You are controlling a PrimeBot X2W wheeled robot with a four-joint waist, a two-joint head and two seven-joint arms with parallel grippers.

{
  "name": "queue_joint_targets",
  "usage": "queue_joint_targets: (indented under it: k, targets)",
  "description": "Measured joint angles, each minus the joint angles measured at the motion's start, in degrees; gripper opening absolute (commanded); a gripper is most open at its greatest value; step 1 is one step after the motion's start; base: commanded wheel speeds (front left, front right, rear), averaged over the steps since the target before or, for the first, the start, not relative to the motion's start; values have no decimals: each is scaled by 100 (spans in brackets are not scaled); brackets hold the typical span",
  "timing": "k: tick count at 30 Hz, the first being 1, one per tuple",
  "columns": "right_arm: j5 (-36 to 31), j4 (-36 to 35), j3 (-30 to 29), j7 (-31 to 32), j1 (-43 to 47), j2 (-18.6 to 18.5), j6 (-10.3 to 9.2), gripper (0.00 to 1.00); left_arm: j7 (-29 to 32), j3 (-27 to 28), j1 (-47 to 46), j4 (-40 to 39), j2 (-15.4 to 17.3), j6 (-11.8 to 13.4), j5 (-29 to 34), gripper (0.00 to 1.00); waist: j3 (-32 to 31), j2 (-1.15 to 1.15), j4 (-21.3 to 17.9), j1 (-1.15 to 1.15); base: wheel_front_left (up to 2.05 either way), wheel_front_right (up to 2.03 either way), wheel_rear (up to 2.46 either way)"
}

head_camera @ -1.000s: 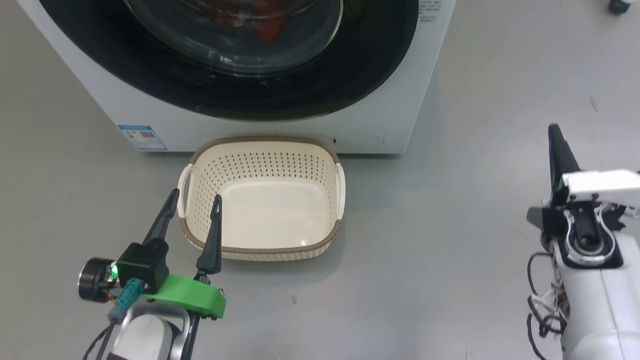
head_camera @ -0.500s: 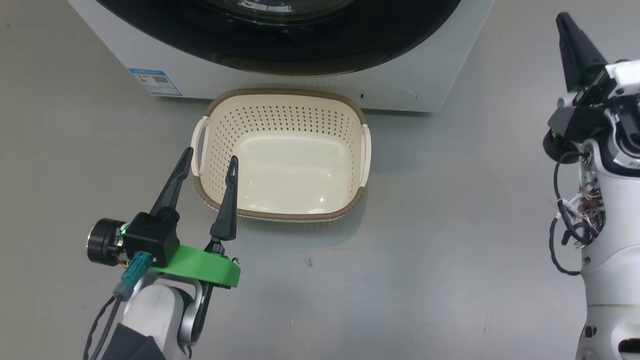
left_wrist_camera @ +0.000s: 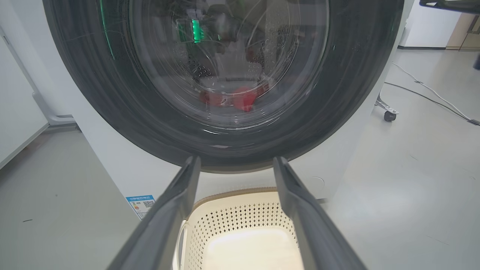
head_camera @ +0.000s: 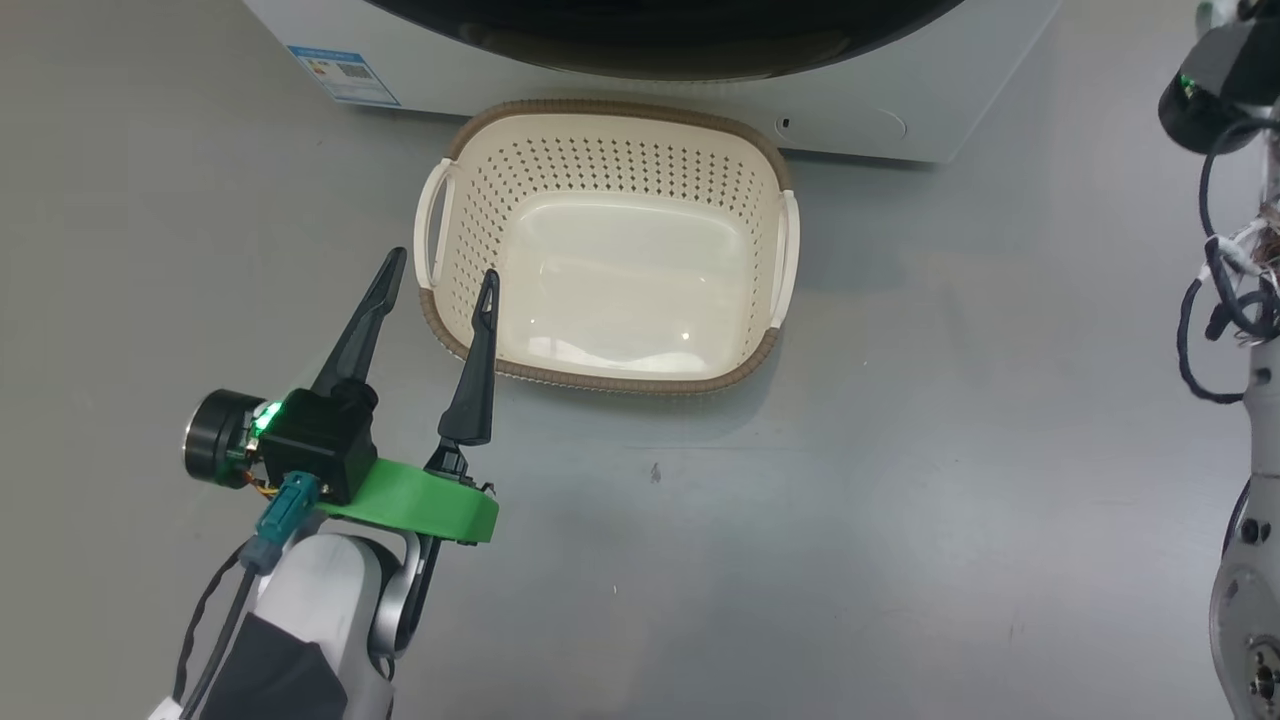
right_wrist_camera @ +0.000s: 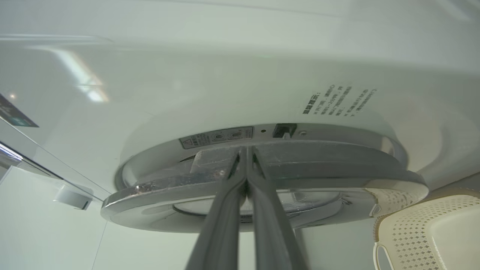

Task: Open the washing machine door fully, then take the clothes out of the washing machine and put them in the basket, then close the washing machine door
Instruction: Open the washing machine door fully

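In the head view the basket (head_camera: 600, 106) sits on the grey floor with nothing in it. Just behind it is the white front of the washing machine (head_camera: 520, 85), whose blue label (head_camera: 343, 72) lies off the basket's rear left corner. The left gripper (head_camera: 442, 266) is by the basket's left front corner with its fingers spread apart and holding nothing. Well to the basket's right, the right arm (head_camera: 1222, 75) rises with loose black cables. In the left wrist view the left gripper (left_wrist_camera: 237, 161) frames the basket (left_wrist_camera: 240, 219) between its parted fingers. Above and behind the basket the washing machine door (left_wrist_camera: 93, 97) stands slightly open, with the clothes (left_wrist_camera: 242, 99) showing red through the glass. A caster (left_wrist_camera: 388, 114) and a floor cable (left_wrist_camera: 431, 90) sit far off to the basket's right. In the right wrist view the right gripper (right_wrist_camera: 246, 150) has its fingers pressed together, empty, with the tips at the door's grey edge (right_wrist_camera: 318, 161). Contact cannot be told. The basket (right_wrist_camera: 431, 228) is low at the right.
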Motion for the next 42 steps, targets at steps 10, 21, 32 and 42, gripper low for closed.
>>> queue_joint_targets:
  k: [10, 21, 32, 42]
  targets:
    - [-105, 220, 311, 502, -660, -399, -147, 0, -1, -105, -170, -33, -24, -3, 32, 100, 288, 0, 185, 0, 0, 0, 0]
    - [-214, 520, 536, 831, -1174, -580, -236, 0, -1, -209, -236, -13, -54, -3, 32, 100, 435, 0, 318, 0, 0, 0, 0]
    - [-212, 839, 614, 1095, -1474, -599, -237, 0, -1, -213, -303, 37, -66, -2, 32, 100, 517, 0, 369, 0, 0, 0, 0]
    - [9, 990, 619, 1562, -1555, -670, -194, 0, -1, -220, -361, 37, -69, 4, 2, 100, 532, 0, 337, 0, 0, 0, 0]
